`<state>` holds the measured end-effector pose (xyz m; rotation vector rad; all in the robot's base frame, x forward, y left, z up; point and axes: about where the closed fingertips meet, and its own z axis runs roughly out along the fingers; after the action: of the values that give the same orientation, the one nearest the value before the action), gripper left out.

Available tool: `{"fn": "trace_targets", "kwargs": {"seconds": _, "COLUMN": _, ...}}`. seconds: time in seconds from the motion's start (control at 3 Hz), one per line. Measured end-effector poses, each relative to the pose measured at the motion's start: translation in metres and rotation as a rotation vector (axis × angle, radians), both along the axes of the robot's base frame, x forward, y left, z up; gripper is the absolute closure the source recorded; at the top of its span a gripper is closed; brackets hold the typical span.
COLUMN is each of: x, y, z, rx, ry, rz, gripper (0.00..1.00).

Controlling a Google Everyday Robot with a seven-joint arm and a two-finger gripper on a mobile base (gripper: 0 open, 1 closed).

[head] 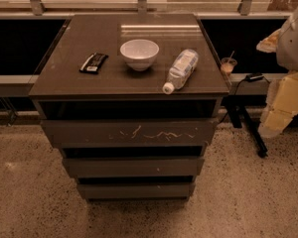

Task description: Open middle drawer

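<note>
The middle drawer (133, 166) is a wide, plain dark grey-brown front with a tiny pale speck, second from the top in the cabinet. Above it is the drawer front with whitish scratches (131, 132). Below it is a slightly smaller plain drawer front (135, 190). All three fronts look pushed in, with dark gaps between them. My arm's white and pale yellow parts stand at the right edge. The gripper (282, 108) hangs there, well to the right of the cabinet and touching nothing.
On the cabinet top (64, 83) are a white bowl (139, 53), a plastic bottle lying on its side (181, 69) and a dark snack packet (94, 62). A cup with a straw (228, 65) and a black stand (248, 125) are to the right. The floor is speckled.
</note>
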<state>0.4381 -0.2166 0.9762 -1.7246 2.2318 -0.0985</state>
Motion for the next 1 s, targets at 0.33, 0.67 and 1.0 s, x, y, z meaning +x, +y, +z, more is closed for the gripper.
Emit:
{"fn": "trace_targets", "kwargs": {"seconds": 0.33, "x": 0.000, "y": 0.000, "z": 0.000, "rx": 0.000, "ry": 0.000, "rz": 0.000, "gripper": 0.00}}
{"fn": "trace_targets", "kwargs": {"seconds": 0.67, "x": 0.004, "y": 0.003, "z": -0.005, "rx": 0.009, "ry": 0.014, "rz": 0.013, "gripper": 0.00}}
{"fn": "trace_targets", "kwargs": {"seconds": 1.0, "x": 0.019, "y": 0.032, "z": -0.051, "rx": 0.029, "ry": 0.048, "rz": 0.098, "gripper": 0.00}}
